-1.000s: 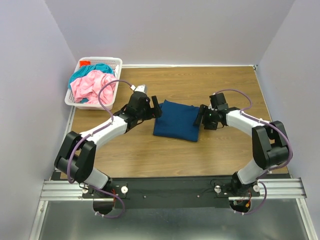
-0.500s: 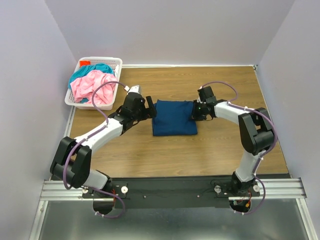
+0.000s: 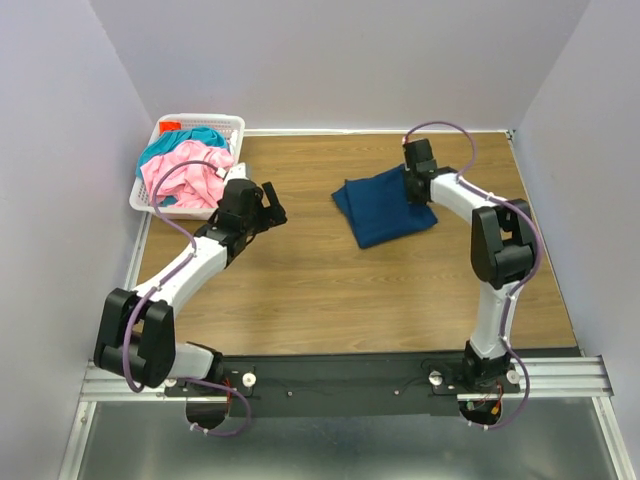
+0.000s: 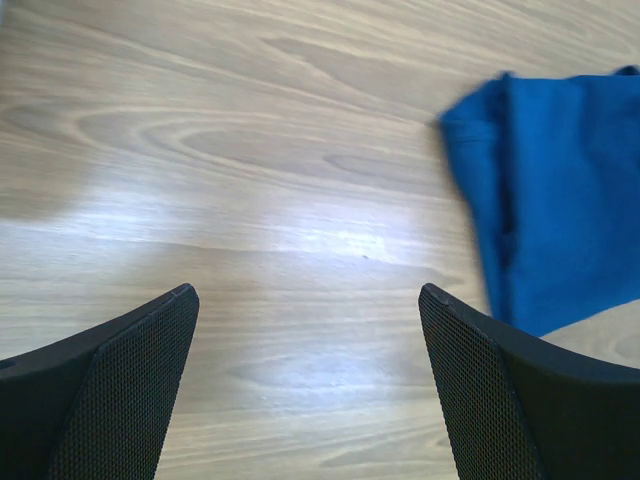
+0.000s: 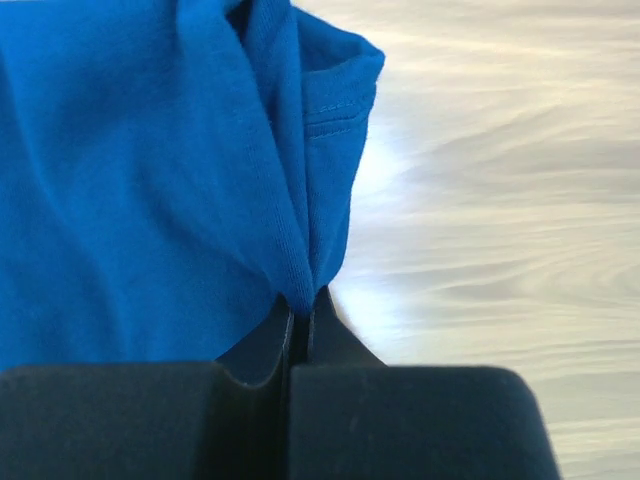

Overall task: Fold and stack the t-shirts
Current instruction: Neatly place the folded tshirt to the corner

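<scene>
The dark blue t-shirt (image 3: pixel 383 207) lies folded and askew on the wooden table, right of centre; no print shows on it. My right gripper (image 3: pixel 419 188) is shut on a pinched fold at its right edge, seen up close as blue cloth (image 5: pixel 150 150) between the right gripper's (image 5: pixel 300 300) closed fingers. My left gripper (image 3: pixel 271 207) hangs open over bare wood to the left, apart from the shirt. In the left wrist view the left gripper (image 4: pixel 305 292) holds nothing, and the blue shirt (image 4: pixel 560 190) shows at the right. The pink t-shirt (image 3: pixel 185 172) and the teal t-shirt (image 3: pixel 196 137) sit crumpled in the basket.
The white lattice basket (image 3: pixel 222 122) stands at the table's far left corner, a small red thing (image 3: pixel 168 125) inside it. Grey walls close in the back and both sides. The black arm rail (image 3: pixel 340 370) runs along the near edge.
The right gripper closed on the blue shirt's edge and dragged it back and to the right, turning it. The left arm pulled away leftward toward the basket, still open.
</scene>
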`<action>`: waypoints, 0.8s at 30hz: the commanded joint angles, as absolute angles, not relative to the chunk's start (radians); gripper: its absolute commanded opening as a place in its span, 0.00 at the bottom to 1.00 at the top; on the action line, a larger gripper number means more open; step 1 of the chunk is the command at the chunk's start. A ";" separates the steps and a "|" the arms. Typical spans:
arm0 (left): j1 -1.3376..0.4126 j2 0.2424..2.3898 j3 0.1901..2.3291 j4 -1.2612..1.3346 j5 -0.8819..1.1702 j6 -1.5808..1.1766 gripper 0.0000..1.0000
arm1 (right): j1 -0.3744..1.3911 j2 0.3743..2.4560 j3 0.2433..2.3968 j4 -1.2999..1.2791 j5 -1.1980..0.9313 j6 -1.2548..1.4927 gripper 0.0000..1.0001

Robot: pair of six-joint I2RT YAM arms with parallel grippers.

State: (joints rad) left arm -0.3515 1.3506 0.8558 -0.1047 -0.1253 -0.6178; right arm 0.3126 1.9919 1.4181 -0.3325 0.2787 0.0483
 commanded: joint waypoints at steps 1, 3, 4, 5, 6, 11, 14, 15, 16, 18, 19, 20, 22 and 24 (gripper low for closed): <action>-0.301 1.315 0.836 -0.109 -0.176 -0.600 0.98 | 0.209 2.083 1.558 -0.394 0.455 -0.096 0.01; -0.279 1.312 0.828 -0.097 -0.176 -0.598 0.98 | 0.164 2.117 1.650 -0.408 0.491 -0.121 0.01; -0.261 1.313 0.827 -0.092 -0.172 -0.595 0.98 | 0.149 2.137 1.690 -0.417 0.495 -0.138 0.01; -0.249 1.315 0.830 -0.091 -0.169 -0.595 0.98 | 0.124 2.173 1.728 -0.452 0.509 -0.141 0.01; -0.241 1.322 0.834 -0.094 -0.167 -0.591 0.98 | 0.114 2.193 1.802 -0.468 0.512 -0.153 0.02; -0.192 1.345 0.856 -0.095 -0.167 -0.580 0.98 | 0.055 2.279 1.948 -0.499 0.561 -0.228 0.03; -0.172 1.361 0.865 -0.095 -0.166 -0.577 0.98 | 0.032 2.321 2.002 -0.500 0.610 -0.296 0.04; -0.167 1.371 0.871 -0.101 -0.167 -0.577 0.98 | 0.025 2.339 2.011 -0.500 0.642 -0.319 0.04; -0.164 1.374 0.874 -0.103 -0.167 -0.577 0.98 | 0.020 2.348 2.022 -0.500 0.653 -0.328 0.04; -0.152 1.390 0.885 -0.107 -0.170 -0.577 0.98 | 0.005 2.368 2.054 -0.500 0.661 -0.353 0.04; -0.149 1.396 0.891 -0.109 -0.172 -0.575 0.98 | 0.005 2.376 2.069 -0.500 0.661 -0.357 0.04; -0.147 1.400 0.894 -0.112 -0.175 -0.577 0.98 | -0.018 2.385 2.085 -0.500 0.660 -0.367 0.04; -0.144 1.419 0.913 -0.120 -0.176 -0.577 0.98 | -0.020 2.407 2.121 -0.499 0.658 -0.414 0.04; -0.143 1.431 0.931 -0.123 -0.176 -0.577 0.98 | -0.031 2.425 2.158 -0.499 0.660 -0.425 0.04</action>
State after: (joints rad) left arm -0.1501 1.4078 0.8814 -0.1104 -0.1459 -0.5900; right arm -0.0063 2.3882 2.0796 -0.4923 0.6056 -0.3515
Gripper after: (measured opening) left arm 0.983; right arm 0.042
